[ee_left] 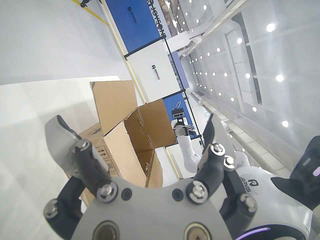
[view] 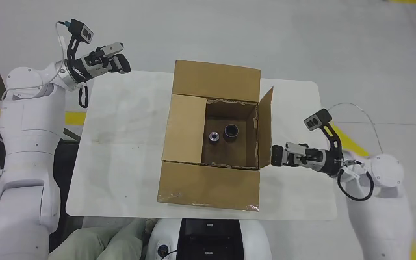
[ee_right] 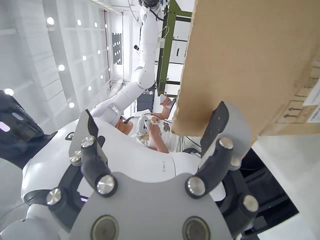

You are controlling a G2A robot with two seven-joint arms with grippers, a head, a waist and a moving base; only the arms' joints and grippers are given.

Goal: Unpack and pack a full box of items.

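At the middle of the white table an open cardboard box is seen, with all but its right flap folded back. On its floor two small round parts are lying just beside each other: a dark ring and a shiny piece with a dark centre. Handling marks, arrows among them, are printed on the box's outer wall. Similar arrows are seen in the right wrist view next to a white label, whose print is too small to be made out.

The left gripper is held over the table's far left corner, well apart from the box. Its fingers are spread wide and nothing is held between them. The right gripper is held just beside the upright right flap, likewise spread wide. The flap's corner is seen between its fingers, but contact cannot be judged.
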